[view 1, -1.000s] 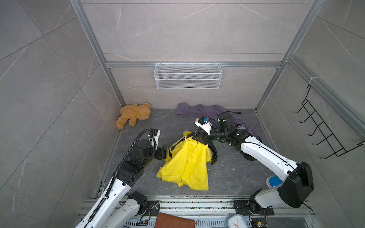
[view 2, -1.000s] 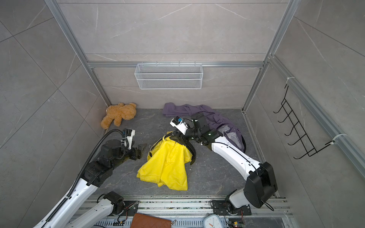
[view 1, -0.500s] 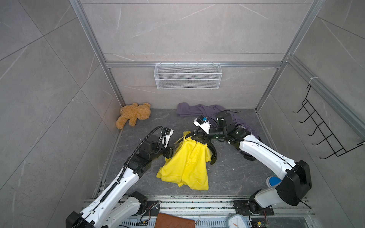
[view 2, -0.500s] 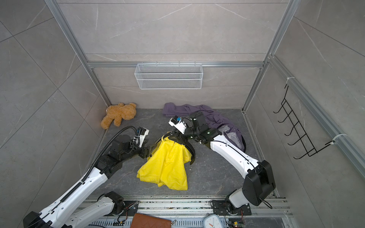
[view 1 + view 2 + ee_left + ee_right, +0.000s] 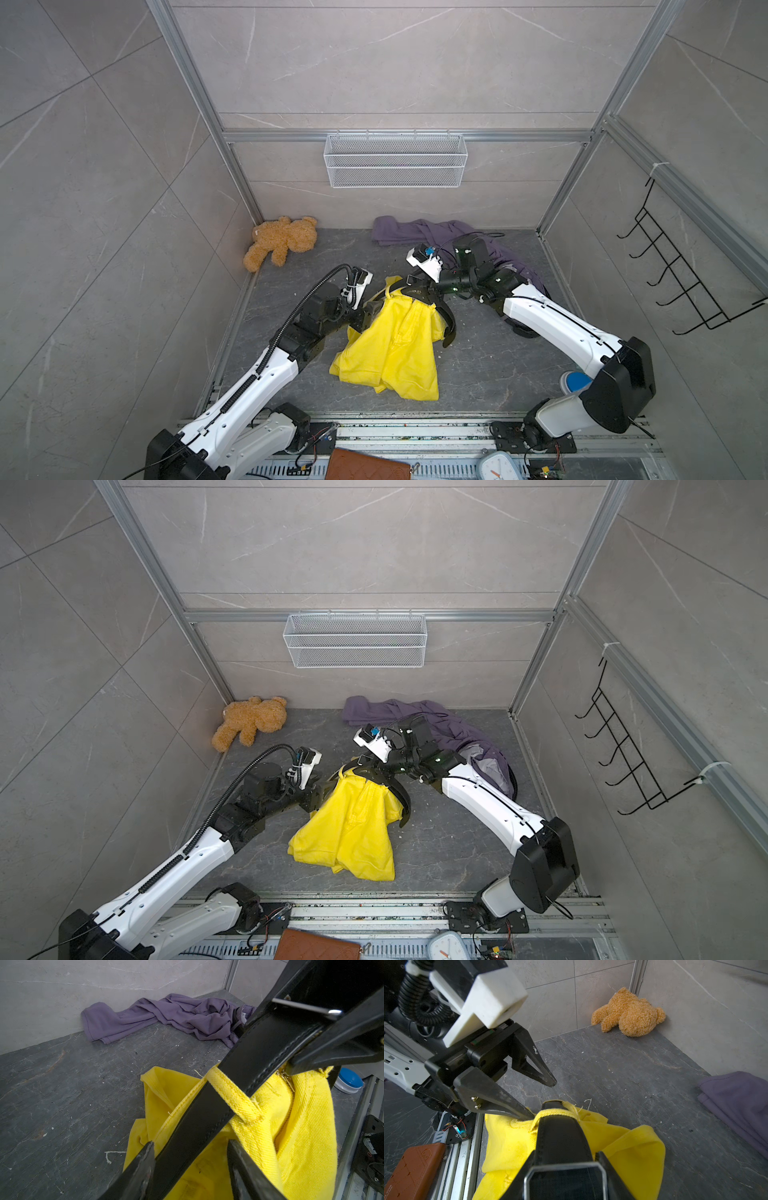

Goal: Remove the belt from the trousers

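Belt (image 5: pixel 207 1118): black, threaded through yellow loop (image 5: pixel 232 1097) of trousers (image 5: pixel 395 353); waistband lifted, legs on table (image 5: pixel 478 374).
Right tool (image 5: pixel 564 1157): clenched on buckle end.
Left tool (image 5: pixel 190 1144): jaws apart, straddling strap just beside loop; nearer arm to loop.
Axis: strap runs straight, buckle end through loop to Left tool.
Next (judgement): pin fabric, draw strap along this axis toward Right tool.

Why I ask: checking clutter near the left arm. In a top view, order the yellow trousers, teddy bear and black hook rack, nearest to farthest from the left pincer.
1. yellow trousers: mid-floor, at the tips of the left pincer.
2. teddy bear: far left floor corner.
3. hook rack: right wall, plainly farthest.
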`<control>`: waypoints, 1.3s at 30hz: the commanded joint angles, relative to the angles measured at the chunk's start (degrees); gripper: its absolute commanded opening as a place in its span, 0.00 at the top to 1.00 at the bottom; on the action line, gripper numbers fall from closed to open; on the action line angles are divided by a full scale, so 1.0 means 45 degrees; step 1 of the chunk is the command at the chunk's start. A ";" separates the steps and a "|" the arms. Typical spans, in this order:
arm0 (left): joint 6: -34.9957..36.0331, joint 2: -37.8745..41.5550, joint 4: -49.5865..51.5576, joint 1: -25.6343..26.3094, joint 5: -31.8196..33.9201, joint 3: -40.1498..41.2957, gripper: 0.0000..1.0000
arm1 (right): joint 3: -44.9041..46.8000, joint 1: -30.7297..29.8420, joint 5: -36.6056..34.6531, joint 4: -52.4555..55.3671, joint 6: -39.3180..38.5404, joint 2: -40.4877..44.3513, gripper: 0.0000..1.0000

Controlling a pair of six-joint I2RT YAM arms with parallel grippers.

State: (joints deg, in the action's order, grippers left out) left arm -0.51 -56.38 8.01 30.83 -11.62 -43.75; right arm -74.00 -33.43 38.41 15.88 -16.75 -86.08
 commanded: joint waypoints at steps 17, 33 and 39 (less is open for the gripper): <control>0.0320 -0.1622 -0.3242 0.0239 0.0550 -0.0253 1.00 | -0.0860 -0.0430 0.0533 0.0176 0.0094 -0.0697 0.87; -0.0080 -0.0691 0.0351 0.0395 0.0559 -0.1582 1.00 | -0.0864 -0.1081 -0.0551 0.1307 -0.1227 -0.1250 0.41; -0.0077 -0.0828 0.0775 0.0395 0.0660 -0.1819 1.00 | 0.0074 -0.1204 -0.1781 0.0505 -0.1390 -0.0898 0.33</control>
State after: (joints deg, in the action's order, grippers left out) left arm 0.45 -61.06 12.64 32.53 -8.56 -48.49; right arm -75.77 -38.72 33.61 19.09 -21.71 -91.07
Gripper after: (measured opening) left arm 0.060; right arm 0.663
